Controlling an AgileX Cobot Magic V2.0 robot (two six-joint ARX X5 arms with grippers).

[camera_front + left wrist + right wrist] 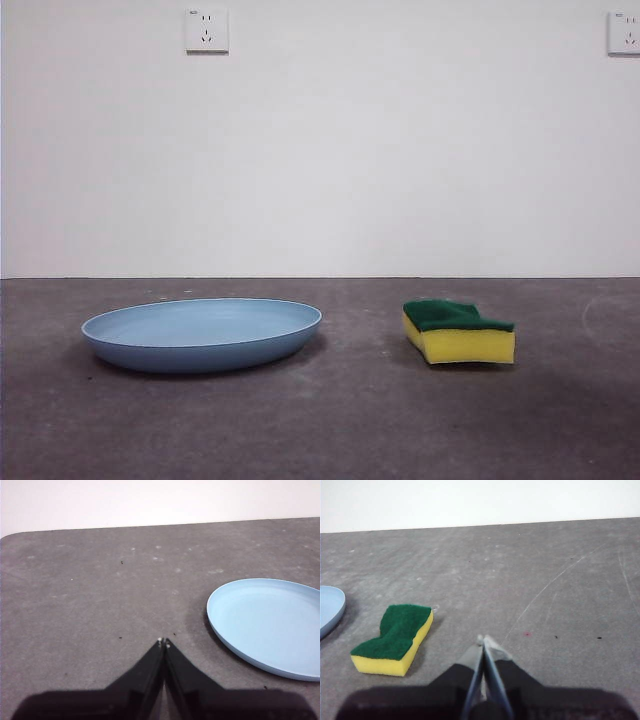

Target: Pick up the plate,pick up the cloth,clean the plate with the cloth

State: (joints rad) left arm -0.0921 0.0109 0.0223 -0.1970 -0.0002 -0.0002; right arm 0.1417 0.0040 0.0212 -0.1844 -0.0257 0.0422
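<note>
The light blue plate point(202, 333) lies flat on the dark grey table, left of centre in the front view. The cloth point(458, 331), a yellow sponge with a green top, lies to its right, apart from it. My left gripper point(163, 642) hovers over bare table beside the plate point(267, 624), jaws shut and holding nothing. My right gripper point(483, 640) is shut too, above bare table a short way from the cloth point(395, 637). Neither arm shows in the front view.
A white wall with two sockets point(206, 30) rises behind the table's far edge. A rounded table corner point(15, 536) shows in the left wrist view. Faint scratches point(555, 582) mark the table surface near my right gripper.
</note>
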